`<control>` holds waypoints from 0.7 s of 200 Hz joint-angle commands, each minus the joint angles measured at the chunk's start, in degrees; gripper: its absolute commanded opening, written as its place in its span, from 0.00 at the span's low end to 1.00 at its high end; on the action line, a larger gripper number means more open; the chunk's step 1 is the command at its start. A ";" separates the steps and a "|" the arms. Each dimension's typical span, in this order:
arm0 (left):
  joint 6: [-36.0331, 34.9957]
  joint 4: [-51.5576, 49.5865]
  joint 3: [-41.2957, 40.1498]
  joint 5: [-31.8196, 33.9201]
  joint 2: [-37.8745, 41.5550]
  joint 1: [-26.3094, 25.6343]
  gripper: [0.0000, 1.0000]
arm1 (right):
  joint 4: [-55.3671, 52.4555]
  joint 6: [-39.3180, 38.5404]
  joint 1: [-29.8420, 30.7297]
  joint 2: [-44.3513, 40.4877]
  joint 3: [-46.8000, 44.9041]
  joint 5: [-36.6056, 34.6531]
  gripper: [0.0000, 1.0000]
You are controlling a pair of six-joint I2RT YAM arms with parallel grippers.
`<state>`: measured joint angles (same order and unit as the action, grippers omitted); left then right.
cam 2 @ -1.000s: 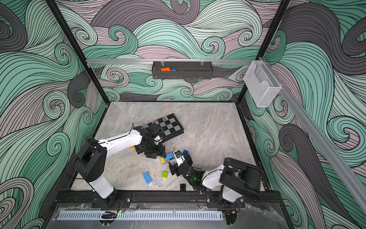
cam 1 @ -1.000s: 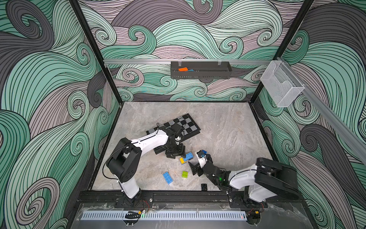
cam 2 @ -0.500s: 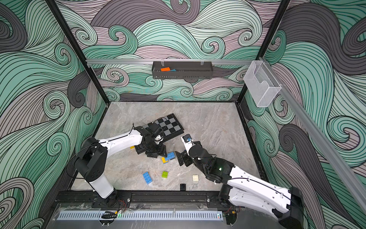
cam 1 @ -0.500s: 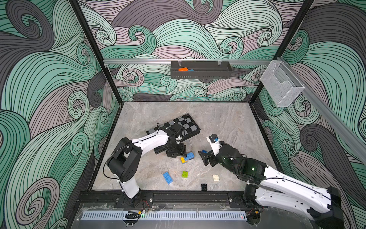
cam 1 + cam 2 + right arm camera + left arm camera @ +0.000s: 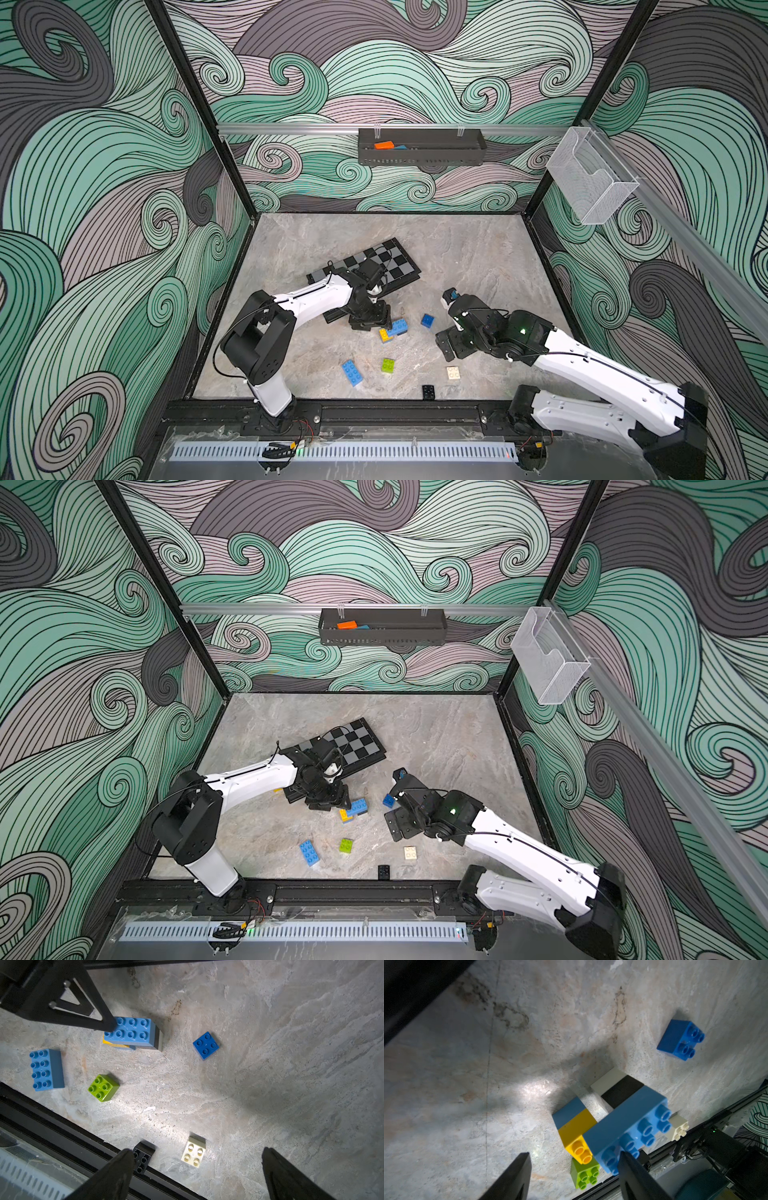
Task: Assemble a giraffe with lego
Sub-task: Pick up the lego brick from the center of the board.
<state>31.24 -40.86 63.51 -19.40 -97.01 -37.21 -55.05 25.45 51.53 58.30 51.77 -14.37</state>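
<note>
Grey marbled table [image 5: 457,249] carries everything. The chequered board [image 5: 388,264] lies toward the back, its near corner hidden under the left arm [image 5: 307,301].

The left gripper [image 5: 574,1154] stands about half open and grips nothing. One finger covers the end studs of the giraffe's long blue brick, and the other hangs over bare table, well apart from it. Whether the first finger actually presses on the brick is hard to make out.

The right gripper [image 5: 197,1152] is spread wide and empty above the white brick [image 5: 193,1152]; both its fingers are cut off by the picture's edge.

The giraffe [image 5: 395,328] stands mid-table just beside the left gripper. It is a long blue brick on two legs, yellow over pale blue and black over white. In both top views the long brick hides most of the legs.

The rest of the lego lies loose:
- The blue oblong brick [image 5: 351,372].
- The lime-green brick [image 5: 388,365], which seems to touch the yellow leg in the left wrist view but lies apart from it in both top views.
- The dark blue square brick [image 5: 427,320].
- The black brick [image 5: 142,1157] at the front rail [image 5: 374,409], partly hidden behind a right finger.
</note>
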 commanded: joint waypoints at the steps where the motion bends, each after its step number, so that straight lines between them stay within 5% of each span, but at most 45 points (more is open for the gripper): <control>1: 0.46 -3.43 -2.68 8.03 -0.55 -0.58 0.70 | -2.83 1.69 -1.63 0.52 -0.62 2.97 0.99; 140: 2.37 -6.09 0.43 9.69 9.03 -1.28 0.71 | 11.05 -15.09 -10.43 19.83 0.49 4.23 0.99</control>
<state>32.80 -43.83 62.13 -11.27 -91.53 -38.13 -50.13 15.88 42.13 74.67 52.29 -11.31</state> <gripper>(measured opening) 0.712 0.989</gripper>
